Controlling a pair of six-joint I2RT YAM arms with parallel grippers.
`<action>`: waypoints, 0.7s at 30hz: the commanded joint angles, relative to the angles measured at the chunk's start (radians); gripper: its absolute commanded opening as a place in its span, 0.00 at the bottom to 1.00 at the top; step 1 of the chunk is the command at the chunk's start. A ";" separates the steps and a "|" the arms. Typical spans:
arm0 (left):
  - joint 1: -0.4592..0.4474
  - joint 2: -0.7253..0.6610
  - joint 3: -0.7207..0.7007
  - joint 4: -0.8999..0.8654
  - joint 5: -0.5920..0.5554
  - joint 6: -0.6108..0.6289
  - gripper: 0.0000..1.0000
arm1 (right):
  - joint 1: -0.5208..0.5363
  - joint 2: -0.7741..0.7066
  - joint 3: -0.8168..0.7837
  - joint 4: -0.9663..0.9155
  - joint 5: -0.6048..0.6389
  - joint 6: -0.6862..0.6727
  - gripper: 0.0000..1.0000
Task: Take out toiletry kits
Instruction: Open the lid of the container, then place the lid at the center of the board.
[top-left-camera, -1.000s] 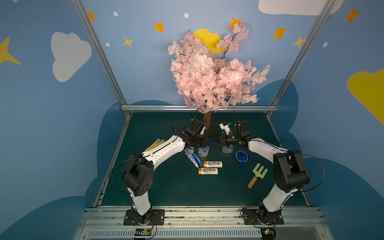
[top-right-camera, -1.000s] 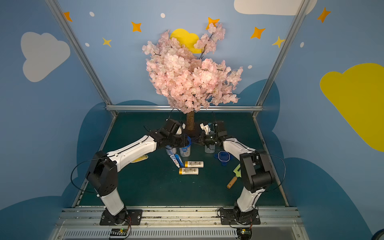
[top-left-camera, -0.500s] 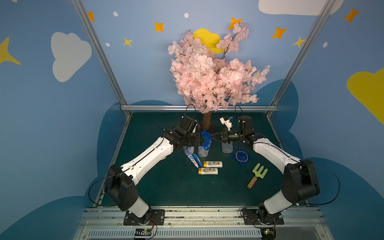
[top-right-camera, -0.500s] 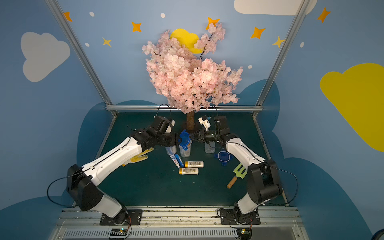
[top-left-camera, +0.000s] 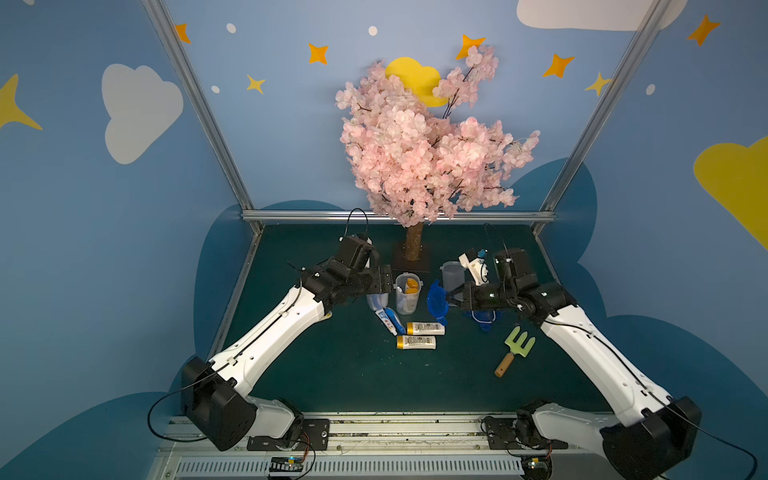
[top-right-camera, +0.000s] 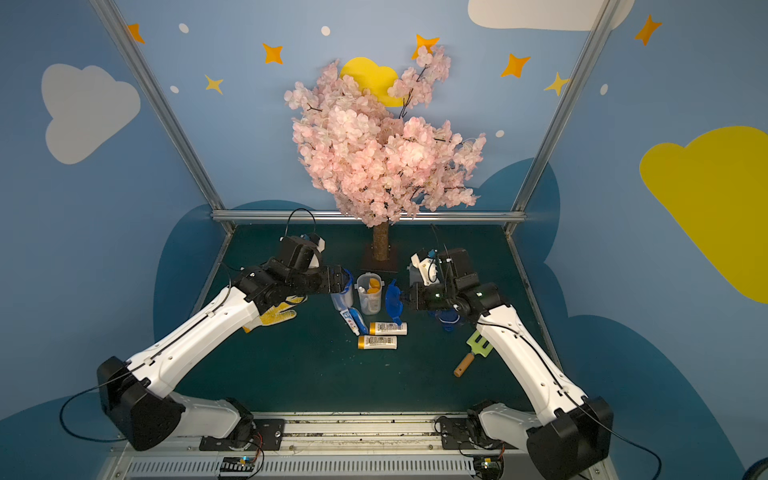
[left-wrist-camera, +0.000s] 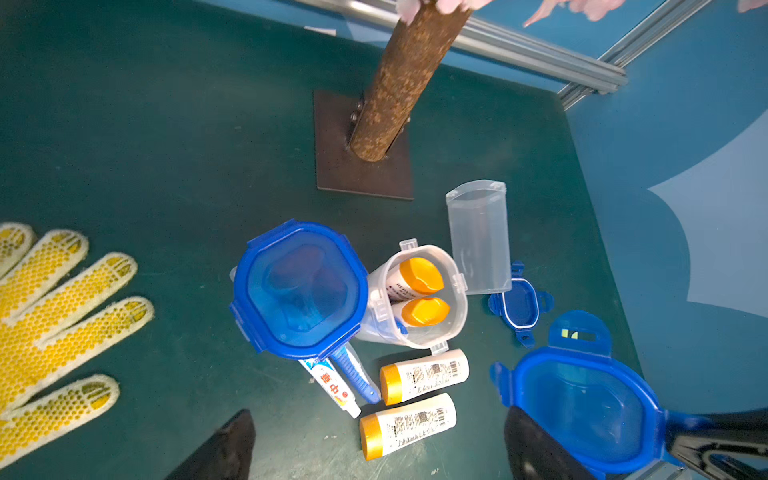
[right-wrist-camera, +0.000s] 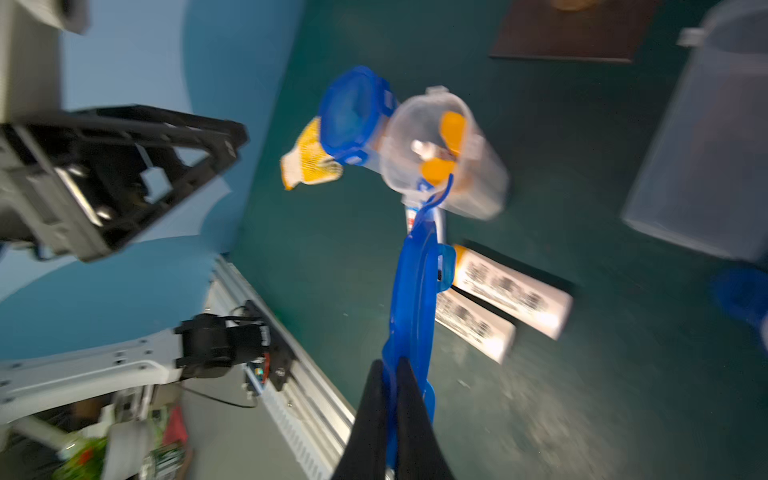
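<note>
- The right gripper (right-wrist-camera: 391, 368) was clamped on a blue lid (right-wrist-camera: 411, 299), held edge-up above the counter (left-wrist-camera: 166, 124).
- The left gripper (top-left-camera: 386, 281) stood wide open and empty, near the lidded jar (left-wrist-camera: 299, 286).
- Two orange-capped bottles (left-wrist-camera: 419, 276) stood inside the open jar (top-left-camera: 407, 305).
- Two loose bottles (left-wrist-camera: 424, 376) lay side by side on the counter, next to a toothpaste tube (left-wrist-camera: 330, 384) and a blue wrapped piece (left-wrist-camera: 355, 374).

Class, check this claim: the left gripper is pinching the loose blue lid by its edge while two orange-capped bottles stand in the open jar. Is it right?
Not quite: the right gripper pinches the blue lid, as the right wrist view shows; the left gripper is open. Two orange-capped bottles do stand in the open jar.
</note>
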 joint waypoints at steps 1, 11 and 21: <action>0.009 0.006 0.004 -0.021 0.007 0.023 0.98 | 0.003 -0.028 -0.052 -0.274 0.395 -0.077 0.00; 0.011 0.043 0.015 -0.035 0.041 0.027 0.98 | 0.023 0.051 -0.153 -0.222 0.551 0.023 0.00; 0.010 0.074 0.040 -0.052 0.079 0.023 0.91 | 0.187 0.314 -0.149 -0.175 0.533 0.079 0.00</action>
